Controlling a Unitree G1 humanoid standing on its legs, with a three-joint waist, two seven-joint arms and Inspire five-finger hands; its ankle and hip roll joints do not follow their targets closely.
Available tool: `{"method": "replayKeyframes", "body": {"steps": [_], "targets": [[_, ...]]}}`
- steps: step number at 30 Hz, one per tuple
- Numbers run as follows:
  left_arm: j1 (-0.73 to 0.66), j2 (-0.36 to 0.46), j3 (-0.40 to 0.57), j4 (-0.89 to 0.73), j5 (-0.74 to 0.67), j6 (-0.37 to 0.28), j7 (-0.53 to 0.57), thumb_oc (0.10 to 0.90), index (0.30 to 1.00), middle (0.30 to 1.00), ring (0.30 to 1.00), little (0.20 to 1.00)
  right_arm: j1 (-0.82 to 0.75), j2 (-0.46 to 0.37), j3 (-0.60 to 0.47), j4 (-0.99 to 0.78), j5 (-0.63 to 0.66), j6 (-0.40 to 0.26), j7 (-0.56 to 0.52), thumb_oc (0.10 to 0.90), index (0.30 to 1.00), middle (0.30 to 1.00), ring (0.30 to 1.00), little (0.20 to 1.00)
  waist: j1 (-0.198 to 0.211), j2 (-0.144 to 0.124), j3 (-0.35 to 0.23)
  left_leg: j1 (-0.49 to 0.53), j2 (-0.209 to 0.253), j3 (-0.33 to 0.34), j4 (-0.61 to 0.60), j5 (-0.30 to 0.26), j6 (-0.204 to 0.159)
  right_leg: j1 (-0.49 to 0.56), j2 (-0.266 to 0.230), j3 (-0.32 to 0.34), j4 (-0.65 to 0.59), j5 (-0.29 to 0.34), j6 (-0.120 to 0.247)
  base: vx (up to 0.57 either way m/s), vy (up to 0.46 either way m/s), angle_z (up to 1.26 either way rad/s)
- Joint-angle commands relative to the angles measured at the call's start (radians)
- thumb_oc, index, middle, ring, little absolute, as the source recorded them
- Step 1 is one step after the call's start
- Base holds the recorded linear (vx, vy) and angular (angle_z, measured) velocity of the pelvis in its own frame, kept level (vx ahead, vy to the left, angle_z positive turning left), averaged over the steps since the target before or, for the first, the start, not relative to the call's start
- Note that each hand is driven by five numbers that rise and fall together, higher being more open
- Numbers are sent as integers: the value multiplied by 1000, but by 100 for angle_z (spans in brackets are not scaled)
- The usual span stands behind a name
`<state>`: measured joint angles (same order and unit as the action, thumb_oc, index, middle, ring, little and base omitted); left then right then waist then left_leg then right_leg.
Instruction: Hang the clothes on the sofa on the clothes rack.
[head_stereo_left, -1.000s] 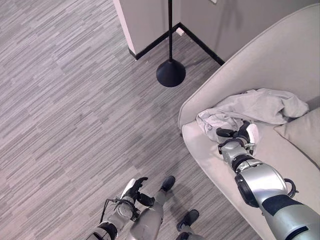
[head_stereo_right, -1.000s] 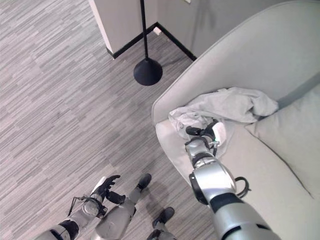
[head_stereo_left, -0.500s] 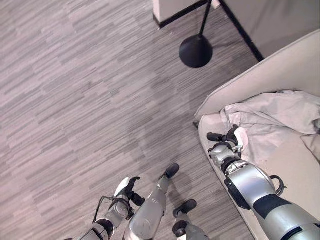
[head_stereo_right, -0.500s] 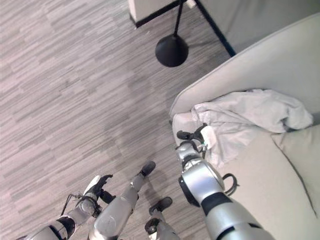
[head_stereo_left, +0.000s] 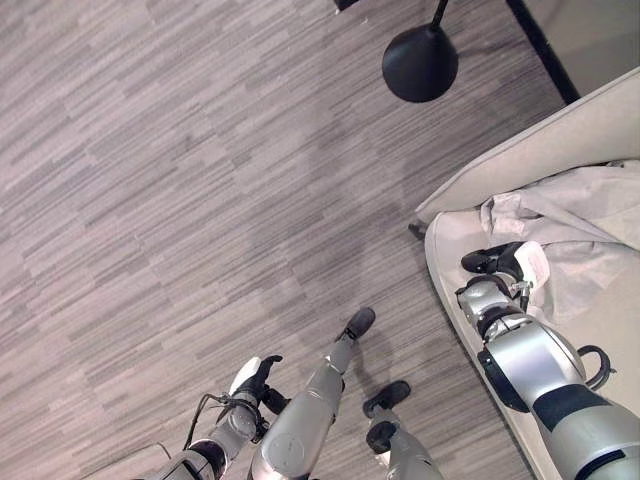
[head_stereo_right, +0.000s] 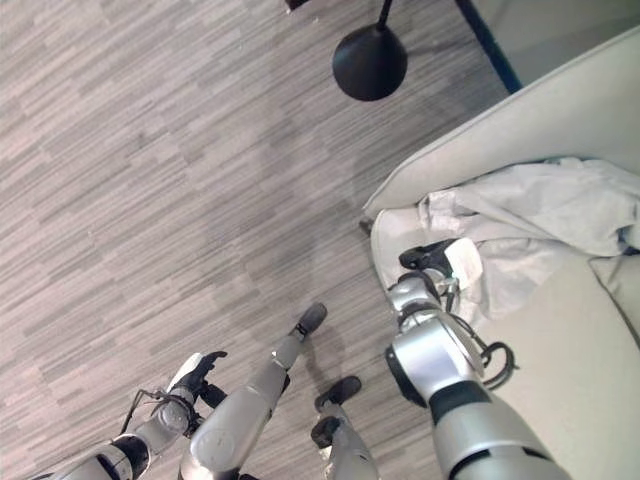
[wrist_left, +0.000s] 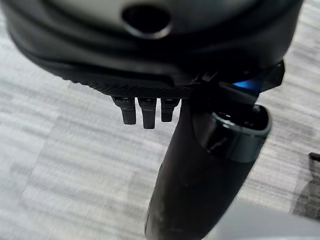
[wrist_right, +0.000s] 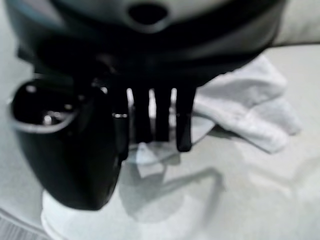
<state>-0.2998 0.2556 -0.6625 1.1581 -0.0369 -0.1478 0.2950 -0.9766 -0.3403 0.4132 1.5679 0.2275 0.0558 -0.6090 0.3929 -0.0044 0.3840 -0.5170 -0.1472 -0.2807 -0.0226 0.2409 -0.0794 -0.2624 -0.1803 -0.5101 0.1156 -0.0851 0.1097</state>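
Observation:
A crumpled pale grey garment (head_stereo_left: 577, 213) lies on the beige sofa (head_stereo_left: 540, 160), against its armrest end. My right hand (head_stereo_left: 503, 263) rests at the garment's near edge, fingers partly curled and pointing down towards the garment and seat. In the right wrist view its fingers (wrist_right: 161, 116) hang just above the garment (wrist_right: 250, 105), curled round nothing. The clothes rack's round black base (head_stereo_left: 420, 62) and thin pole stand on the floor beyond the sofa's end. My left hand (head_stereo_left: 256, 377) hangs low over the floor, relaxed and open, holding nothing.
Grey striped plank floor (head_stereo_left: 180, 200) stretches wide to the left of the sofa and rack. A dark baseboard (head_stereo_left: 545, 45) runs behind the rack. A sofa cushion (head_stereo_right: 625, 290) lies just past the garment.
The whole picture has shifted, so the camera moved. My right hand stays at the garment's near edge, and my left hand still hangs by the floor.

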Motion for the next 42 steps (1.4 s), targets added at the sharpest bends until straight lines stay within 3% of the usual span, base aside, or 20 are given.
{"method": "replayKeyframes", "body": {"steps": [1,6,8,14,16,18,25,26,27,30,33,37,40,42], "targets": [[17,6,-24,41,10,-16,12,800,900,900,900,900,156,122,-55,13,61,-21,102,400,300,300,300,300,2,-2,17,35,51,-6,-42,-110,9,18,-28,19,-56,5,-4,-47,8,-14],[32,12,5,48,28,-15,6,800,900,900,900,900,240,146,-71,-36,92,-60,123,400,300,300,300,300,-38,-24,-3,81,64,22,-24,-133,11,41,-35,38,-27,-6,-8,-11,4,-11],[52,12,34,67,36,-11,-2,800,900,900,900,900,303,168,-83,-103,148,-100,153,400,300,300,300,300,-74,-42,-26,128,72,48,-10,-154,14,64,-43,55,-5,-11,-7,29,19,-25],[103,8,131,89,34,-4,-9,800,900,900,900,900,491,180,-46,-534,282,-199,227,400,300,300,300,300,-182,-84,-89,243,86,124,11,-198,33,122,-38,119,19,-16,-5,34,36,-37],[119,10,144,79,32,-2,-13,800,900,900,900,900,525,169,-34,-618,277,-196,238,400,300,300,300,300,-192,-83,-100,261,91,134,13,-205,37,129,-38,131,21,-17,-4,9,71,-61],[154,14,179,50,30,0,-21,800,900,900,900,900,570,100,-61,-801,275,-209,263,400,300,300,300,300,-236,-82,-144,300,93,165,18,-200,58,143,-42,151,31,2,-3,22,96,-53],[206,2,218,30,32,-5,-45,800,900,900,900,900,601,8,-111,-900,112,-180,265,408,312,312,312,312,-290,-63,-231,387,104,199,-3,-218,70,188,-33,201,29,-5,6,109,16,-33],[220,-6,217,23,44,-5,-53,800,900,900,900,900,602,-7,-102,-895,4,-148,263,800,900,900,900,900,-295,-60,-249,406,109,203,-11,-223,71,202,-30,210,24,-7,7,65,-4,-34],[221,-6,218,23,44,-5,-53,800,900,900,900,900,602,-7,-102,-895,4,-148,263,800,900,900,900,900,-295,-60,-249,407,109,204,-12,-223,71,203,-30,211,24,-6,7,110,-37,-19],[232,-23,199,34,61,-8,-70,800,900,900,900,900,529,-11,-19,-814,-253,-69,244,800,900,900,900,900,-288,-57,-252,417,116,203,-26,-223,73,210,-16,224,6,1,5,22,-42,-7],[232,-27,172,5,79,-17,-60,800,900,900,900,900,468,18,23,-724,-408,-16,178,800,900,900,900,900,-270,-53,-228,398,117,198,-22,-218,75,196,-9,225,1,7,2,-41,-21,-2],[215,-26,130,0,88,-25,-38,800,900,900,900,900,371,75,44,-553,-434,9,95,800,900,900,900,900,-241,-51,-190,357,116,186,-10,-209,75,176,-4,220,-8,19,-1,-102,-27,3],[157,-26,48,-14,87,-36,13,800,900,900,900,900,204,104,60,-367,-436,38,-28,800,900,900,900,900,-199,-40,-112,259,107,168,44,-197,71,126,-3,214,-8,40,-6,-201,-20,23],[137,-31,25,-11,91,-42,32,800,900,900,900,900,174,98,61,-327,-446,50,-73,800,900,900,900,900,-190,-34,-89,232,104,164,64,-198,69,110,-6,212,-3,43,-7,-112,12,9]]}}
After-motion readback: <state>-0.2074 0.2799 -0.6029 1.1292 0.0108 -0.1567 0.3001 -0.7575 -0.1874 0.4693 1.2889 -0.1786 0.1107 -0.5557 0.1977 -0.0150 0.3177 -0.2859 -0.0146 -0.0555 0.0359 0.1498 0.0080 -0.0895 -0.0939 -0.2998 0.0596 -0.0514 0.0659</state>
